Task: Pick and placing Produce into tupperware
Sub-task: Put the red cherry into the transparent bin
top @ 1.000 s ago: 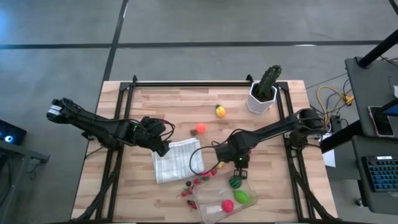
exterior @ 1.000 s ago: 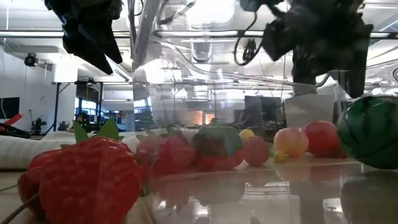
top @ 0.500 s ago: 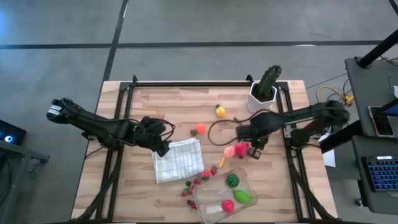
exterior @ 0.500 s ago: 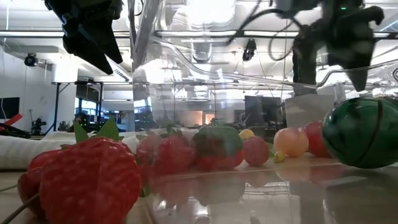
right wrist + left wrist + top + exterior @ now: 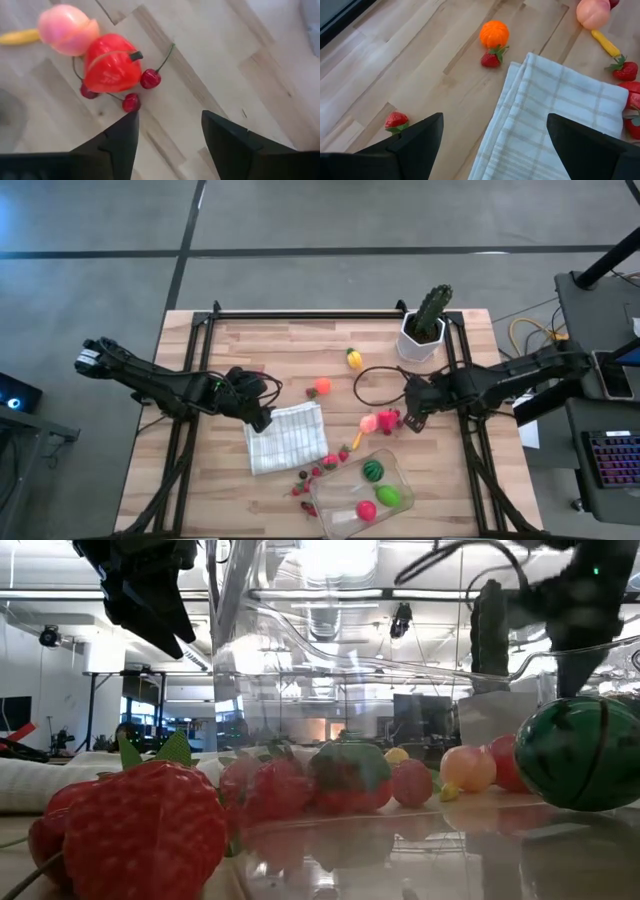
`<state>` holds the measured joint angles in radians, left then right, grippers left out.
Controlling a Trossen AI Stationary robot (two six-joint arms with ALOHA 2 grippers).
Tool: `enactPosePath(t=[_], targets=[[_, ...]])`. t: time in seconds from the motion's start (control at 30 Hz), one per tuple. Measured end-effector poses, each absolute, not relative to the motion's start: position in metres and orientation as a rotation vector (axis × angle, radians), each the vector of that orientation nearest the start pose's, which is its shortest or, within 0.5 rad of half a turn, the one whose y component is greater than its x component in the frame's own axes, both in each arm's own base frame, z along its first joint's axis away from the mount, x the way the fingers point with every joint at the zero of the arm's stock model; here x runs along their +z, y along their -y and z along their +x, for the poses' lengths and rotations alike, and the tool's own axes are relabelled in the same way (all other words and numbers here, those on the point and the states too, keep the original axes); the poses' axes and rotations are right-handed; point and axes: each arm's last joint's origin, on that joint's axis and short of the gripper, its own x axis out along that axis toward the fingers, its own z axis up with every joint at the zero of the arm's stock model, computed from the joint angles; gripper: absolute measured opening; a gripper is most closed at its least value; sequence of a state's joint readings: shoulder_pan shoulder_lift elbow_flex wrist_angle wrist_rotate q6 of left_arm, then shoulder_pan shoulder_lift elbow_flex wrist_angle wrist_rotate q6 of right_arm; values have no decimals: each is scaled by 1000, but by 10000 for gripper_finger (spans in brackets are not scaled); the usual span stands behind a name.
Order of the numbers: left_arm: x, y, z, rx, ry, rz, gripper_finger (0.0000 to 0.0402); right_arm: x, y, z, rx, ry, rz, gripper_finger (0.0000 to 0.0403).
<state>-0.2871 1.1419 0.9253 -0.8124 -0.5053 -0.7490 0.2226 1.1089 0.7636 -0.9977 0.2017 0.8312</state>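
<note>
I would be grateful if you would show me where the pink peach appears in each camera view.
High view: the pink peach lies on the wood, just left of the red pepper.
Low view: it sits right of centre, behind the clear container.
Left wrist view: at the top edge.
Right wrist view: near the top left, touching the red pepper.
Shared landmark: the yellow stick beside it.

Table [image 5: 300,350]: pale wooden planks, matt, visible grain. Folded white checked cloth [image 5: 555,120]: soft woven fabric, ribbed. Clear rectangular plastic container [image 5: 400,477]: glossy, transparent. Red toy pepper [image 5: 111,62] and pink toy peach [image 5: 67,30]: smooth plastic with a slight sheen. Red toy strawberry [image 5: 140,830]: dimpled surface.
</note>
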Motion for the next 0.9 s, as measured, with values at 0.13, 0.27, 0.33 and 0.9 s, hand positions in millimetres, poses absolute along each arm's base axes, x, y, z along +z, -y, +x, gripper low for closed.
enactPosePath(t=[0.13,0.27,0.33,0.9], targets=[[270,46,206,531,-810,-292,341,196,-34,174,-494,-1211,422,216],[270,46,206,531,-810,-292,341,178,-33,170,-506,-1201,465,216],[270,46,206,531,-812,-290,341,172,-33,167,-518,-1208,474,216],[270,46,205,531,-815,-288,341,151,-53,169,-336,-1241,307,235]])
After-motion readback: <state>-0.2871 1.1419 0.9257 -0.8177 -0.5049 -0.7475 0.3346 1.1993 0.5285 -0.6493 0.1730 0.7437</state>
